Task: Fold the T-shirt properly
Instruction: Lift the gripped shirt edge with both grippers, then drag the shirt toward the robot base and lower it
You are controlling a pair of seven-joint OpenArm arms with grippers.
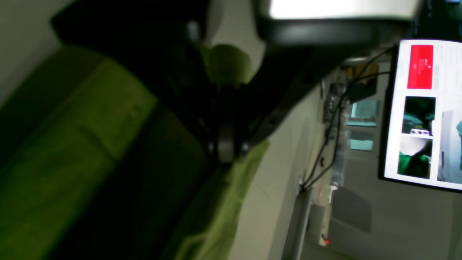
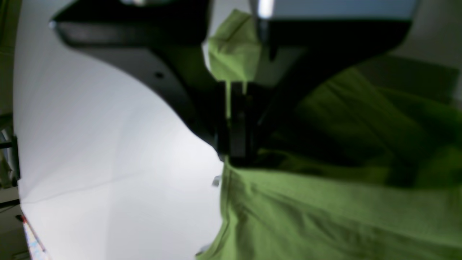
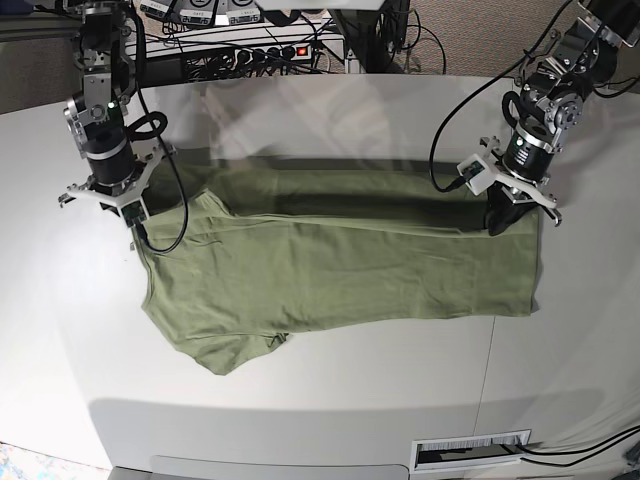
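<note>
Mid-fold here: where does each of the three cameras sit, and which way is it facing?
Base: high above the table, looking down on the spread T-shirt and both arms.
Left wrist: on the left arm, looking along the left gripper shut on green cloth, a monitor beyond.
Right wrist: on the right arm, looking along the right gripper shut on the shirt's edge over the white tabletop.
Shared: all three show the T-shirt; base shows the left gripper and right gripper.

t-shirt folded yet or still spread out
Partly folded: the T-shirt has its far long edge held up off the table, one sleeve still out; both grippers pinch its ends.
</note>
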